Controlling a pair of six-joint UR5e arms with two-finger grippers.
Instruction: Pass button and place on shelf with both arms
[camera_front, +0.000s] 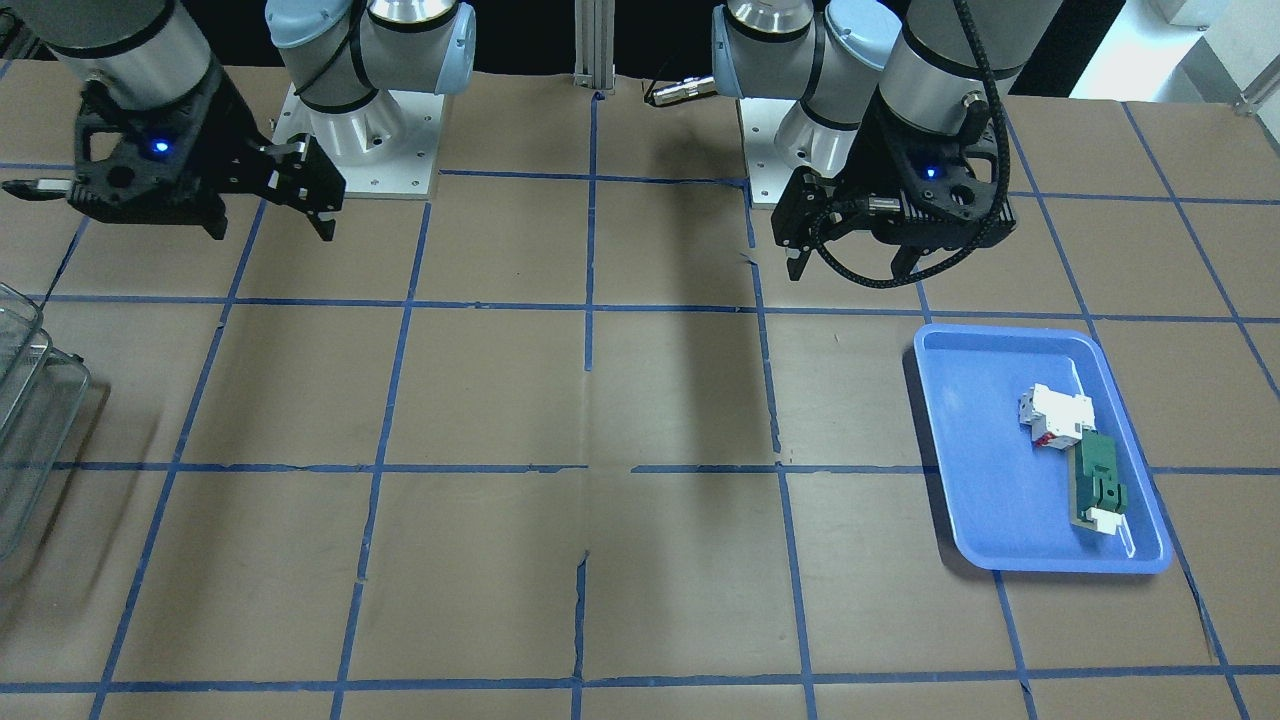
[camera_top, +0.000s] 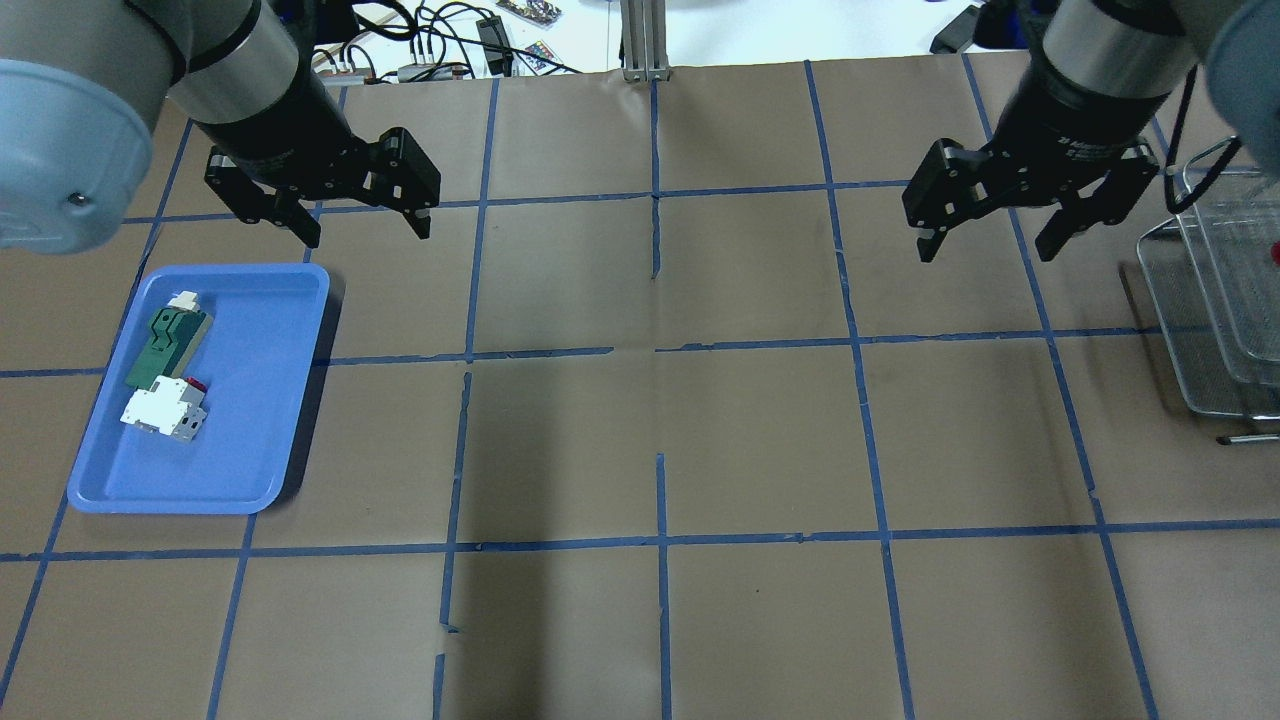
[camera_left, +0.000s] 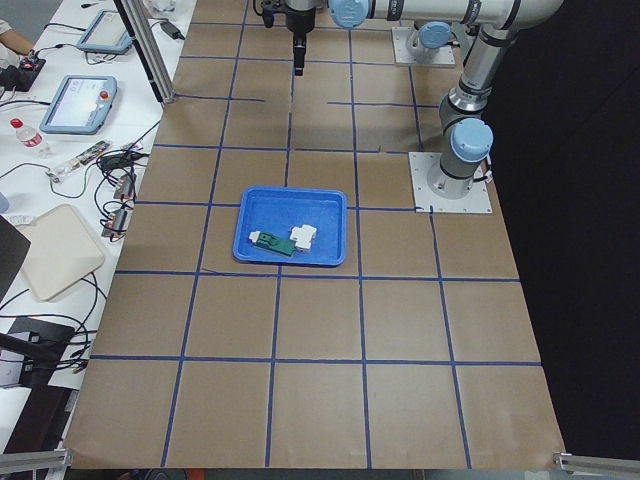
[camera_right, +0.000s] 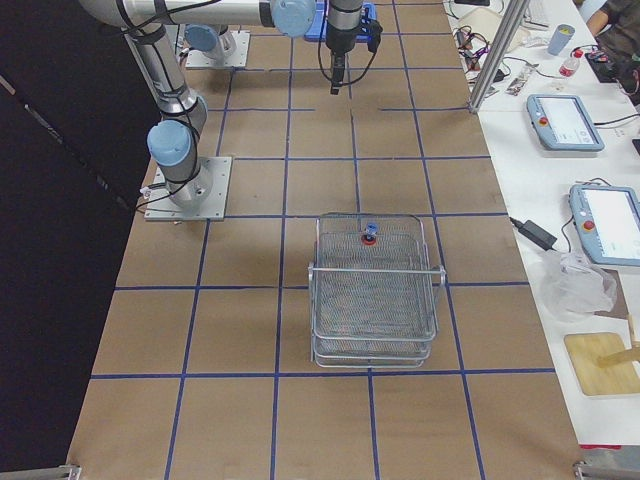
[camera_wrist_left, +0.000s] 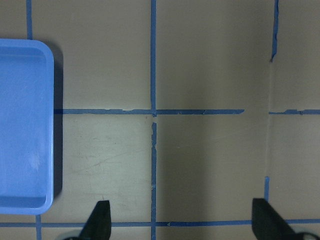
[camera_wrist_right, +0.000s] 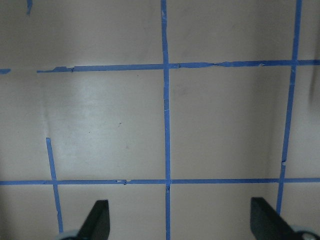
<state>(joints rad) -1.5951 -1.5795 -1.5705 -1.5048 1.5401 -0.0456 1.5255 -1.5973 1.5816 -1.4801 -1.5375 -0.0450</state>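
Red-capped button (camera_right: 368, 236): lies in the top basket of the shelf (camera_right: 375, 300), about mid-width, at the end of the basket nearer the middle of the desk (camera_top: 760, 440). The red cap shows toward the right-end camera with the bluish base just behind it, so the long axis seems to run along the desk. It is too small to tell the tilt.

Shelf: clear wire tiers with rounded corners, standing at the robot's right end of the desk.

Left gripper (camera_top: 368, 234): hovers over the desk just beyond the blue tray (camera_top: 260, 440). Its fingers (camera_wrist_left: 100, 220) are spread wide and hold nothing.

Right gripper (camera_top: 988, 252): hovers near the shelf, apart from it. Its fingers (camera_wrist_right: 97, 220) are spread wide and hold nothing.

Blue tray: sits at the robot's left. It holds a white-and-red breaker block (camera_top: 160, 412) and a green-and-white flat part (camera_top: 165, 340), set end to end and touching.

Desk: covered in brown paper with a grid of blue tape (camera_top: 660, 540). The paper is split along some seams.

Room: a white side bench (camera_right: 520, 200) carries tablets (camera_right: 565, 122) and cables. An aluminium post (camera_top: 640, 40) stands at the desk's far edge.
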